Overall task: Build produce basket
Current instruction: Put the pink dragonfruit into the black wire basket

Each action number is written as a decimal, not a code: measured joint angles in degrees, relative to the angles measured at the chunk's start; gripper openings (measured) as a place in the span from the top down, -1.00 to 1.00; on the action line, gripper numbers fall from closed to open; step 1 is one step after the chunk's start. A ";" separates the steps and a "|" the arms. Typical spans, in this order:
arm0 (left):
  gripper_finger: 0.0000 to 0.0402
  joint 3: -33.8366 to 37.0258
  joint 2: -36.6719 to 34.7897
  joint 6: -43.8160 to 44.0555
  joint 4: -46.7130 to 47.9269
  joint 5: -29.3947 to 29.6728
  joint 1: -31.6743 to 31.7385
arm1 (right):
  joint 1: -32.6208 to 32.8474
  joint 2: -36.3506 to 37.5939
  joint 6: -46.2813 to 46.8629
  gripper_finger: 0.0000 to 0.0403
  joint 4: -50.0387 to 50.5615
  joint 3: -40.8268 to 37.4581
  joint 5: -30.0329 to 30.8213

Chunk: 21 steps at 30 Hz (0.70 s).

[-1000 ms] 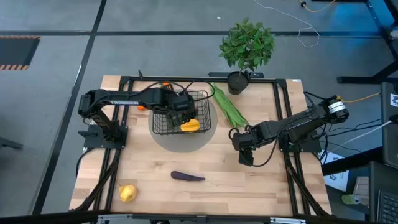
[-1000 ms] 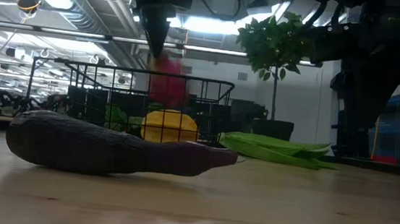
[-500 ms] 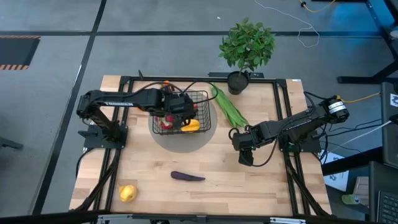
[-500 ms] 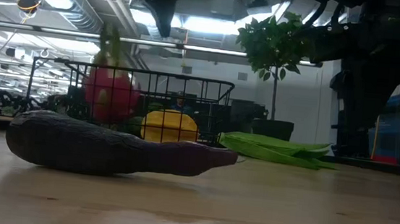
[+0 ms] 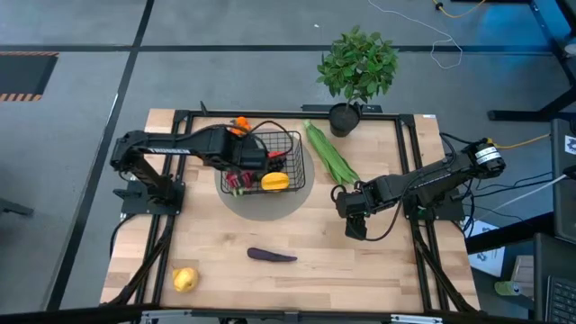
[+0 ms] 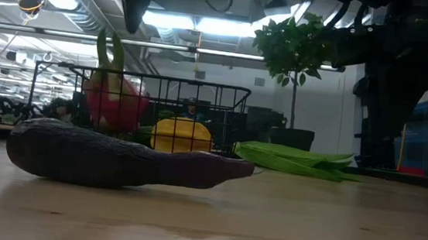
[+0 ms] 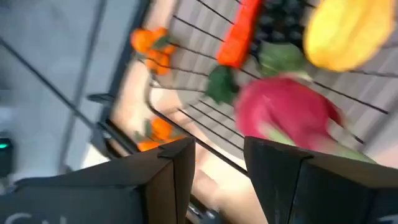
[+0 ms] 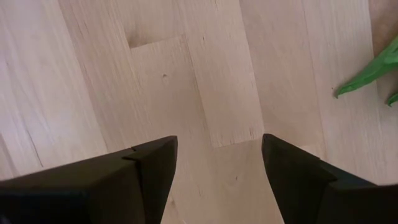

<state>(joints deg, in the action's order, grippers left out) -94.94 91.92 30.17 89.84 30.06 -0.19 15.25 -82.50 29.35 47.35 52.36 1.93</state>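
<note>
The black wire basket (image 5: 270,162) stands on a grey round mat. Inside it lie the pink dragon fruit (image 5: 238,183) at its left near corner, a yellow fruit (image 5: 274,181) and an orange carrot (image 7: 239,31). In the low view the dragon fruit (image 6: 115,100) shows behind the mesh with its green tips up. My left gripper (image 5: 241,160) hovers open above the basket's left side, over the dragon fruit (image 7: 286,115). My right gripper (image 5: 351,218) waits open over bare wood on the right. The purple eggplant (image 5: 270,255), another yellow fruit (image 5: 184,279) and the green pods (image 5: 328,153) lie on the table.
Small oranges (image 5: 238,124) lie at the basket's far left corner. A potted plant (image 5: 357,72) stands at the far edge beside the pods. Bare wood stretches across the table's near half around the eggplant (image 6: 117,162). The black frame rails (image 5: 175,225) run along both sides.
My left gripper has let go of the dragon fruit above the basket. The fruit has fallen into the basket's left near corner and settled there. The gripper has then moved toward the table's left edge, staying above the basket's left side.
</note>
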 joint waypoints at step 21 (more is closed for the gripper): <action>0.37 12.51 2.60 2.54 -0.97 -20.93 1.26 | 0.02 0.02 -1.27 -0.10 -0.22 0.00 0.01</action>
<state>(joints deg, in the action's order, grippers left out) -82.42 94.52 32.71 88.87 9.13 1.08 15.27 -82.48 28.08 47.13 52.36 1.93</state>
